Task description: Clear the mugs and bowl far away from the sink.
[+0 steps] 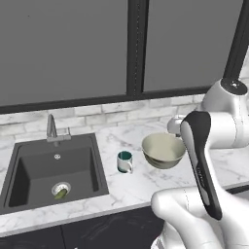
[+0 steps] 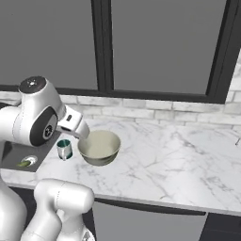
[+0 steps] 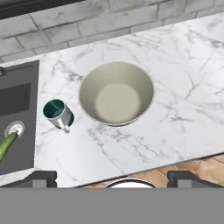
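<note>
Reading from the left, I have the sink (image 1: 53, 170) as my landmark: a dark basin set into the marble tabletop (image 2: 179, 160), its faucet (image 1: 52, 130) at the back rim and a green object (image 1: 61, 193) lying at the drain. Just to the right of the sink, close to its edge but clear of it, stands the white mug (image 3: 58, 113) with the teal inside, upright, handle turned toward the front of the tabletop. Right of that again, near the mug and not touching it, sits the bowl (image 3: 116, 92), upright and empty, farther from the sink than the mug is. I can make out 1 mug from here; I won't speak for a second. The gripper (image 3: 111, 178) hangs roughly above the bowl, and its fingers (image 3: 43, 177) stand wide apart with nothing between them. My read is that nothing has been cleared yet and I'm at the approach stage, choosing a first pick. The mug is nearest the sink, so I'd take it first: shift toward the sink, descend over the mug, close on its wall or rim, then carry it rightward past the bowl to the far stretch of tabletop.
</note>
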Robot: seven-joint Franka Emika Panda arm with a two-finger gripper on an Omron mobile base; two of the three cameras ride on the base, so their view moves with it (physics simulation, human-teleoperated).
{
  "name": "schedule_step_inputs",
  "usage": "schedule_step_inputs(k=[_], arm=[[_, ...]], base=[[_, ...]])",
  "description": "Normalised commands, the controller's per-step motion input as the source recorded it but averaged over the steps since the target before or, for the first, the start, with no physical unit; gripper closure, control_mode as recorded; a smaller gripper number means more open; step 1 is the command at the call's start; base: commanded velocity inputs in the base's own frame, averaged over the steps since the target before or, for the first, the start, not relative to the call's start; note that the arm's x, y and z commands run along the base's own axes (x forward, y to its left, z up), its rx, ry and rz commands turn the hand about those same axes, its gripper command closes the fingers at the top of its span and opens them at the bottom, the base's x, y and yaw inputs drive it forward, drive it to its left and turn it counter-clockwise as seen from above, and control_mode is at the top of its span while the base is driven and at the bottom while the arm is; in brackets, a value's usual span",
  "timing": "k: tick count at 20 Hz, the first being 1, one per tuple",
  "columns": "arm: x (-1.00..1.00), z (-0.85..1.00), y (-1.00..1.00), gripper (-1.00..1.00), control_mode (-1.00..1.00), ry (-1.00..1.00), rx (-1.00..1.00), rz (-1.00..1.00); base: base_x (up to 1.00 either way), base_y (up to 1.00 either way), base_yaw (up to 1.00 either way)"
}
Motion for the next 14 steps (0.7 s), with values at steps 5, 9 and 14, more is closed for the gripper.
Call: schedule_step_inputs(k=[5, 9, 14], arm=[[0.04, -0.21, 0.56, -1.0, -1.0, 0.0, -0.01, 0.08], [0.0, -0.41, 0.76, -1.0, -1.0, 0.11, -0.02, 0.12], [0.1, -0.46, 0.27, -1.0, -1.0, 0.16, 0.0, 0.19]], base=[[0.0, 0.0, 0.0], [0.0, 0.0, 0.0], [0.0, 0.0, 0.0]])
